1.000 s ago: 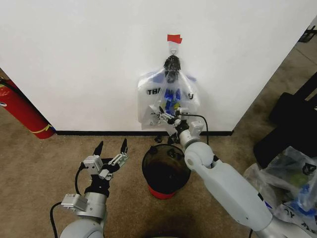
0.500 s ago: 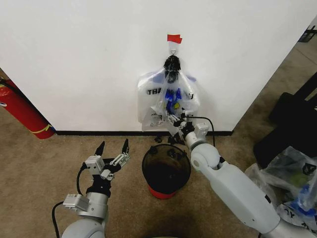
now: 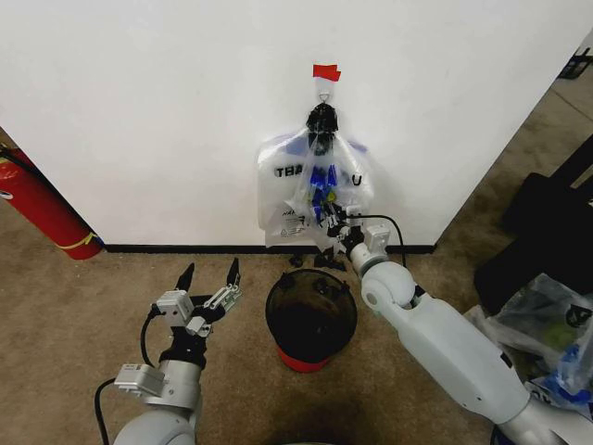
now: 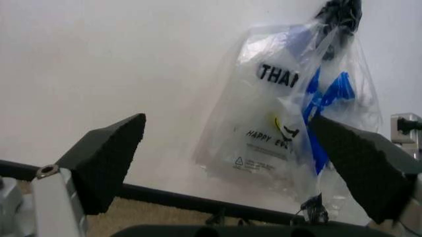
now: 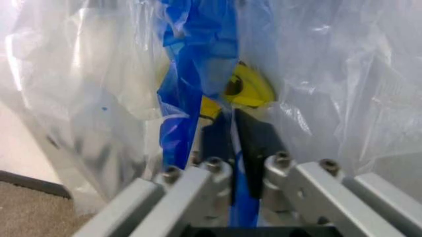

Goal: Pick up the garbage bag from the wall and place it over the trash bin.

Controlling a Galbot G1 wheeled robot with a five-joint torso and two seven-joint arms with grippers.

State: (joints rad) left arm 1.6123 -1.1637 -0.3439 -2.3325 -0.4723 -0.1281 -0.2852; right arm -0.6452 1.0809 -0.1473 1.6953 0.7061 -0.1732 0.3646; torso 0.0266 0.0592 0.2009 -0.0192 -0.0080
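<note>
Right end effector point(image 3: 329, 217) pinching garbage bag point(image 3: 289, 199), pads half-hidden.

The bag point(image 3: 310, 190) is see-through white with black lettering, blue patches and a yellow face just ahead of the right hand point(image 3: 329, 216). The bin point(image 3: 310, 320) is black mesh on a red base; the wall point(image 3: 167, 120) is white with red tape point(image 3: 325, 71).

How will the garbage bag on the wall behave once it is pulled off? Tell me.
Probably floppy: the garbage bag hangs in loose creases from its hook. Likely very light, being thin, see-through film. It may slip or tear, since the right end effector pinches just a narrow fold.
</note>
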